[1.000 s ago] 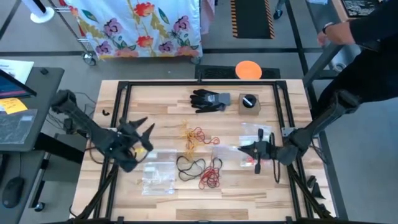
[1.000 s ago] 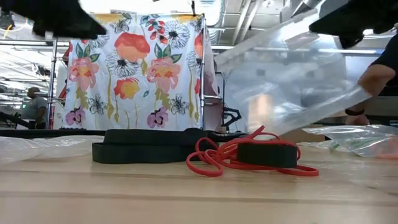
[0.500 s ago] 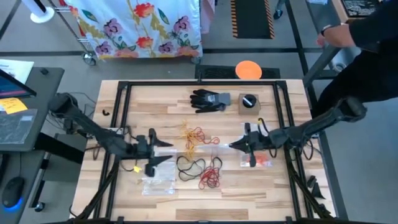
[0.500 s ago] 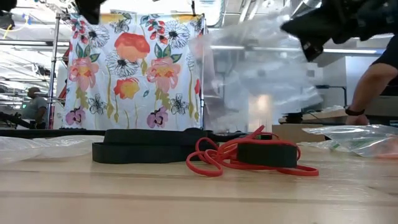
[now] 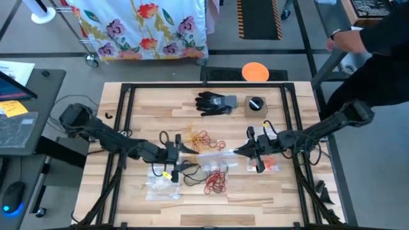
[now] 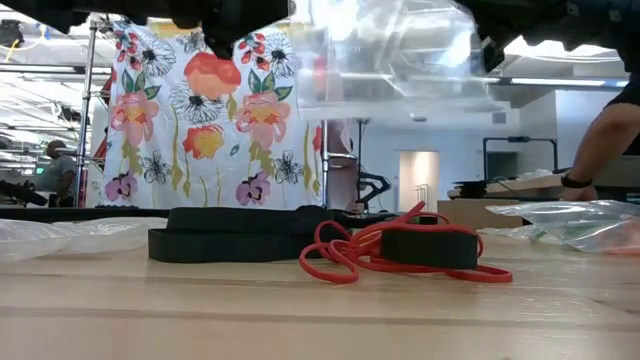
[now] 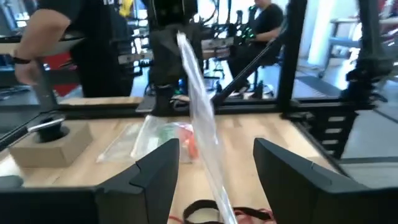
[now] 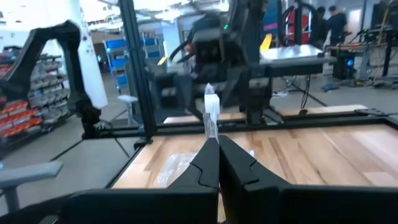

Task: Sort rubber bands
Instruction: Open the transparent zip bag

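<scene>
The right gripper [image 5: 241, 151] has its fingers pressed together on one end of a clear plastic bag [image 5: 211, 152], which stretches in the air across the middle of the table [image 5: 160, 102] toward the left gripper [image 5: 185, 157]. The left gripper's fingers [image 7: 155, 165] stand spread, with the free end of the bag hanging between them and touching neither in the wrist view. No brand, label or writing can be read on the bag or on anything else on the table. The rubber bands [image 5: 206, 137] lie loose on the wood below and beside the bag: thin yellow and red loops in a tangle toward the far side, black loops [image 5: 195, 174] and a red bunch [image 5: 216, 181] nearer the front edge. From table height the red loops [image 6: 350, 255] curl over flat black ones [image 6: 240, 244]. A black glove [image 5: 216, 103] lies near the far edge, beside a small box [image 5: 256, 107]. More clear bags [image 5: 162, 185] lie flat by the left arm.
</scene>
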{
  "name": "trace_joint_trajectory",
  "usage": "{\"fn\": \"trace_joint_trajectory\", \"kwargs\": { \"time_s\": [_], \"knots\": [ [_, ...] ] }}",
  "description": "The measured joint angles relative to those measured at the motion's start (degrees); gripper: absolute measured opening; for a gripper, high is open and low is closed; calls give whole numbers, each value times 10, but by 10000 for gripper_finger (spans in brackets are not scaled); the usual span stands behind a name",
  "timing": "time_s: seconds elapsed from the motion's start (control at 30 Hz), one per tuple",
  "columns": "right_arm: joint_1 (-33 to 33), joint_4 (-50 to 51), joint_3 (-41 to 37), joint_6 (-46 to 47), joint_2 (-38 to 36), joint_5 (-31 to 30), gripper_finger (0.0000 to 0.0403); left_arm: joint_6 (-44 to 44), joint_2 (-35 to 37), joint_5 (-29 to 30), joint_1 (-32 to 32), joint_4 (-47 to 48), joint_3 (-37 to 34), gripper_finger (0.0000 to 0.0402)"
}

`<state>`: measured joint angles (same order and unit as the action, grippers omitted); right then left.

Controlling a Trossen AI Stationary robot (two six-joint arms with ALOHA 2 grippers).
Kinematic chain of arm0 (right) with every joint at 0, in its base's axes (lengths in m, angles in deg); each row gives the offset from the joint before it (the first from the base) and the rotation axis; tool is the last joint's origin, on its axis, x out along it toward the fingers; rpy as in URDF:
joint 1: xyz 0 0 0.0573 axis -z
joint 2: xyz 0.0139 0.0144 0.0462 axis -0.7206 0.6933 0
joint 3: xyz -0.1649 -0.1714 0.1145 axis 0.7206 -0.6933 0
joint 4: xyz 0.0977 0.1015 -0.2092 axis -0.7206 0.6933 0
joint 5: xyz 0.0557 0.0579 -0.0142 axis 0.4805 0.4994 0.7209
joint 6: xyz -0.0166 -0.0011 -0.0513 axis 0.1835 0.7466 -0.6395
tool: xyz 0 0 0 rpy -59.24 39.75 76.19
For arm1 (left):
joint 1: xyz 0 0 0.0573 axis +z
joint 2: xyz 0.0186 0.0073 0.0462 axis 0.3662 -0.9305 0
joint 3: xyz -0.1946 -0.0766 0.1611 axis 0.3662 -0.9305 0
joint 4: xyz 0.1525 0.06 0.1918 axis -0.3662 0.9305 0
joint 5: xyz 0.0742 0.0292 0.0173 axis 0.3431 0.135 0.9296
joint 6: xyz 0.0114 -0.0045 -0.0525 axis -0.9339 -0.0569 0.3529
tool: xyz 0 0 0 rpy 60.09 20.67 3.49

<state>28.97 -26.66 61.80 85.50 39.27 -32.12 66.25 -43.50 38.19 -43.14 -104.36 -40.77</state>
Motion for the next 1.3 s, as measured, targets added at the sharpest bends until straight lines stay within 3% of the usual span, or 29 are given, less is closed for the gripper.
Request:
{"fn": "trace_joint_trajectory", "kwargs": {
  "time_s": [0.1,0.47,0.6,0.8,1.1,1.3],
  "knots": [
    [-4,1,0,0,0,-1,0,-12,-26,32,4,0,15,205],
    [-16,2,0,1,0,-11,0,-37,-44,35,12,0,53,199],
    [-16,1,0,1,0,-11,0,-33,-44,48,11,12,59,151],
    [-16,-2,0,1,0,-12,0,-43,-44,59,11,1,60,14],
    [4,-4,12,24,45,-11,0,-33,-44,21,19,20,78,1],
    [15,-5,51,26,102,-12,0,-41,-44,30,18,63,97,1]
  ]
}}
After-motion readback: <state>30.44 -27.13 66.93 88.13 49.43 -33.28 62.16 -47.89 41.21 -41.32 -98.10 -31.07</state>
